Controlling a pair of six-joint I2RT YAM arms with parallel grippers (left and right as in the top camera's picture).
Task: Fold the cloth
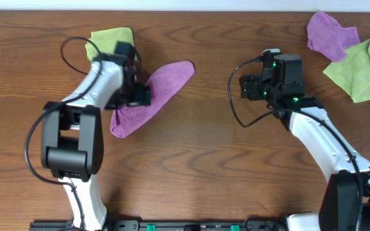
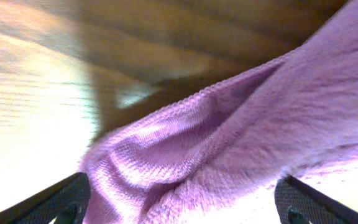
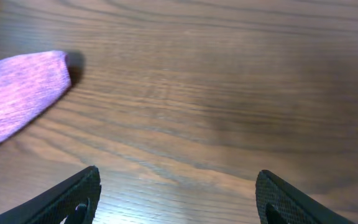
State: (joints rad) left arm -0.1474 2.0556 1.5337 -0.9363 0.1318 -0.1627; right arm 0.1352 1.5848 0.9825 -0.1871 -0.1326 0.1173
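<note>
Cloth (image 1: pixel 166 86) lies doubled into a long slanted strip; both tools are spread wide and hold nothing.
The left tool (image 1: pixel 137 95) hangs low over the strip's left edge, fingers either side of the fabric without pinching, probably so the fold can settle. The right tool (image 1: pixel 248 86) waits over bare counter (image 1: pixel 198 160), apart from the strip's tip. The middle is open wood; a green cloth (image 1: pixel 111 37) lies behind the left arm.

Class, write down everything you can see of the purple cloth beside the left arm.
The purple cloth looks like soft, fuzzy microfibre. It lies bunched into a long slanted strip on the wooden table, wider at its nearer end. The left gripper sits over one long edge, jaws wide, with cloth between them.
</note>
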